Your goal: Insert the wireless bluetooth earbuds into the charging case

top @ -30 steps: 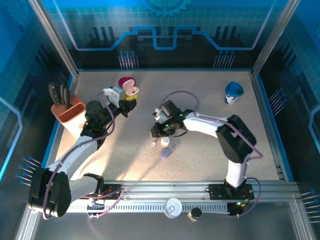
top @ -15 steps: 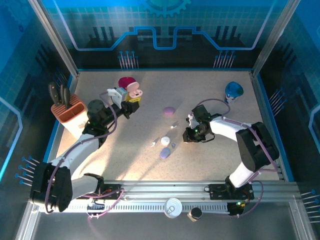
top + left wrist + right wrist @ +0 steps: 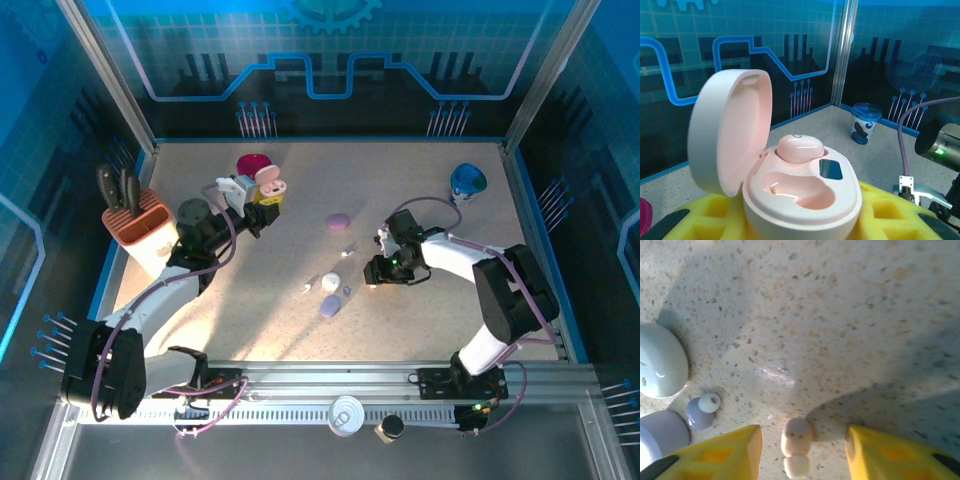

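Left side of the speckled table point(image 3: 420, 170): an orange block point(image 3: 137, 228), dark-handled knives point(image 3: 118, 188) upright in it. Far right, near the corner: a blue cup point(image 3: 466, 183), standing upright. On the near rail: a white round disc point(image 3: 346, 415), a small dark cylinder point(image 3: 391, 427) just right of it.

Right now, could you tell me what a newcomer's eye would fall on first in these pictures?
The open pink charging case, held in the left gripper over the back left of the table, with one pink earbud seated and the socket beside it empty. Next, the right gripper, its fingers apart on either side of a pinkish earbud lying on the table, right of centre.
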`<control>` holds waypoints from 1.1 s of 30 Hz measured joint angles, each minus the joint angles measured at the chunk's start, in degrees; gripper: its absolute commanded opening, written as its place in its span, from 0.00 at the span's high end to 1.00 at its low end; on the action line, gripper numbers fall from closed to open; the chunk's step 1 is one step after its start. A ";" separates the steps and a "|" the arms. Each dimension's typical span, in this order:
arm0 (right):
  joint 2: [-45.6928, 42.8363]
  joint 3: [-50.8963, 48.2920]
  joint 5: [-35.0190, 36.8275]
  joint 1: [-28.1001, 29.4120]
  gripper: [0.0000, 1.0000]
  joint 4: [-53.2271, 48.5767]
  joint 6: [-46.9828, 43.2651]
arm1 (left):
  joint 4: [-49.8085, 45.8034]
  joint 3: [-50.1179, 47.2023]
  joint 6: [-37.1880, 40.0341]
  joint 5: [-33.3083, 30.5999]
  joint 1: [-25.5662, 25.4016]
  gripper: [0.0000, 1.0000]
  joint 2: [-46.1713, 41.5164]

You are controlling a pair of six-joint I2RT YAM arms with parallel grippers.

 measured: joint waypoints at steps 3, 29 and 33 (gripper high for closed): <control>-1.95 0.00 2.08 -0.20 0.50 -0.66 0.00 | 0.13 0.00 0.00 0.00 0.00 0.64 0.52; -1.11 1.22 11.26 6.49 0.66 -3.17 2.84 | 1.70 0.00 -0.15 0.00 0.00 0.64 2.05; -1.09 1.16 11.26 5.75 0.66 -3.15 2.84 | 1.70 0.00 -0.15 0.00 0.00 0.64 2.05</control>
